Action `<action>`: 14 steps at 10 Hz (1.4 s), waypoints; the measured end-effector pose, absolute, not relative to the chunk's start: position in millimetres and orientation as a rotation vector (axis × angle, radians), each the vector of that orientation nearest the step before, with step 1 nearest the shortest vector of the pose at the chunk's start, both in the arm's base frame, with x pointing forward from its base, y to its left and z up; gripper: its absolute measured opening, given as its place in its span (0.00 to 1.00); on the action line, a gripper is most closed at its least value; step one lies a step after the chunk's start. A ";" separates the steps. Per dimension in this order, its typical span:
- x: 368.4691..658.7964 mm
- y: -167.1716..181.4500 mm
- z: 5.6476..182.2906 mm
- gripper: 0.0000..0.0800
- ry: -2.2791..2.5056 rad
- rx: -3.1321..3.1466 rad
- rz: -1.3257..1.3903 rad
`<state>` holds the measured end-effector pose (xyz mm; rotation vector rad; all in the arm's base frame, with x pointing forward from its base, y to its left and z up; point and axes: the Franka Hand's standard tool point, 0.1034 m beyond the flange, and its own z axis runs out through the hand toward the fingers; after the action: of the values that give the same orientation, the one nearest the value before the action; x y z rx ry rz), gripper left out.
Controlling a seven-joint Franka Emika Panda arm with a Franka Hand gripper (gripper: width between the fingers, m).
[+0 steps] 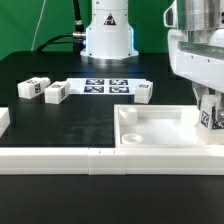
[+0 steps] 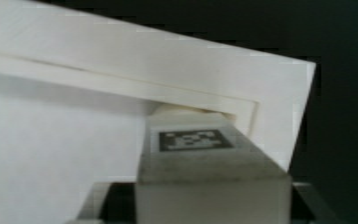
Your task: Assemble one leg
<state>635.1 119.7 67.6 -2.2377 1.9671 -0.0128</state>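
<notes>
My gripper [image 1: 209, 112] is at the exterior view's right, shut on a white leg [image 1: 211, 118] with a square tag. It holds the leg upright over the near right corner of the large white tray-like panel [image 1: 160, 128]. In the wrist view the leg [image 2: 201, 150] runs out from between my gripper's [image 2: 197, 206] dark fingers [image 2: 123, 200], and its far end sits at the panel's [image 2: 87, 110] recessed corner. I cannot tell whether it is seated in the hole. Three more legs lie on the black table: two at the left [image 1: 28, 88] [image 1: 55, 92] and one [image 1: 143, 92] behind the panel.
The marker board [image 1: 107, 85] lies flat at the back middle, in front of the robot base [image 1: 107, 40]. A long white rail [image 1: 90, 160] runs along the table's front edge, with a white block [image 1: 3, 120] at its left end.
</notes>
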 end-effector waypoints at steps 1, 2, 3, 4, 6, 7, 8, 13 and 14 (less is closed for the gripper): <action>635.1 120.3 67.8 0.37 2.065 -2.140 0.006; 635.1 120.8 67.8 0.37 2.135 -2.064 0.020; 635.2 121.4 67.8 0.37 2.223 -1.959 0.042; 635.2 120.9 67.5 0.37 2.265 -1.907 0.050; 634.7 123.6 67.3 0.61 2.294 -1.866 0.064; 634.6 123.8 67.2 0.61 2.277 -1.886 0.061; 634.6 123.8 67.2 0.77 2.234 -1.935 0.055; 632.4 128.4 67.9 0.81 1.673 -2.468 0.028; 632.5 129.4 68.3 0.81 1.529 -2.574 0.027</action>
<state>632.5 129.4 68.3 -2.5739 1.5289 0.0273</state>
